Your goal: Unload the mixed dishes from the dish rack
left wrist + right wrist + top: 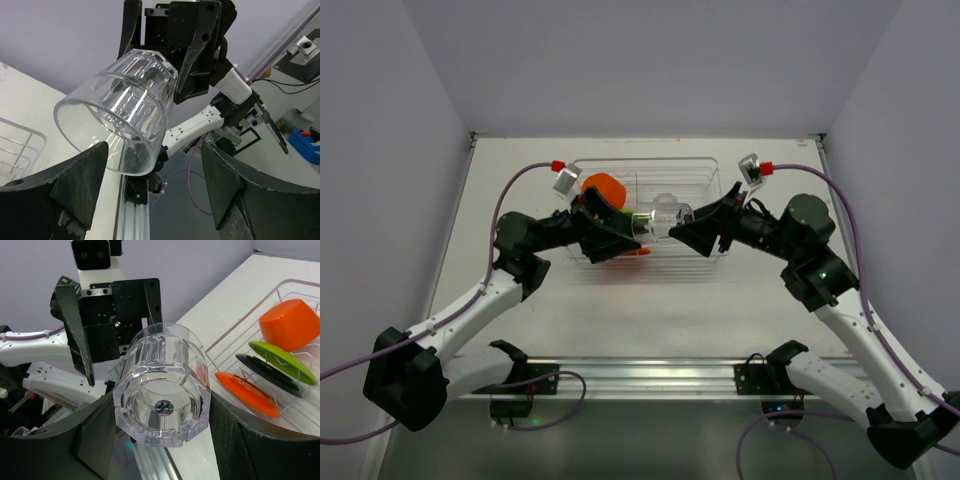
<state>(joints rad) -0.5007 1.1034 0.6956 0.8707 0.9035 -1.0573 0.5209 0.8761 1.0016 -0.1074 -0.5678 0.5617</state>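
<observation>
A clear tumbler hangs on its side in the air; in the overhead view it is over the near half of the dish rack. Its long axis runs left to right, straight between my two grippers; the thick faceted base points toward my right arm, the open mouth toward my left.

My right gripper has hold of it; both fingers press the sides of the base, the jaws standing about as wide as the glass. My left gripper faces it from the other end, jaws spread wider than the rim; in my left wrist view the mouth sits off to the left, partly hidden by one fingertip and well apart from the other, so that hand grips nothing.

I judge this a hand-over across the middle; the coming move turns on centring the left jaws on the rim, along that same axis, before they close.

Beyond the tumbler, in the rack, an orange faceted cup rests tilted; beside it a lime-green plate, a black plate and an orange plate lean on edge among the wires.
</observation>
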